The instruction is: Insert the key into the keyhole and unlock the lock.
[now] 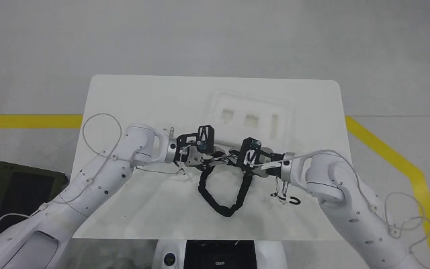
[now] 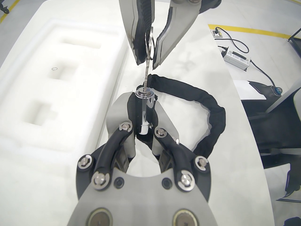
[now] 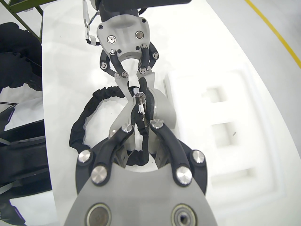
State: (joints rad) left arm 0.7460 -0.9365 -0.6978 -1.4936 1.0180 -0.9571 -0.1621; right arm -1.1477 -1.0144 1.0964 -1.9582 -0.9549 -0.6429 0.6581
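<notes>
My left gripper (image 2: 143,98) is shut on a chrome lock cylinder (image 2: 144,111), holding it lifted off the white table (image 1: 134,101). A black sleeved chain (image 2: 211,109) hangs from the lock and loops down onto the table. Facing it, my right gripper (image 2: 148,65) is shut on a silver key (image 2: 147,74) with a ring. The key's tip sits in the keyhole at the cylinder's end. In the right wrist view, the right gripper (image 3: 141,104) holds the key (image 3: 140,106) against the lock (image 3: 136,92). From above, both grippers (image 1: 213,156) (image 1: 234,160) meet over the table's middle, above the chain (image 1: 222,195).
A white foam tray (image 1: 252,114) with several rectangular recesses lies at the back of the table, close beside the grippers. The table's front edge runs just past the chain loop. A power brick (image 2: 236,58) with cables lies on the floor beyond the table.
</notes>
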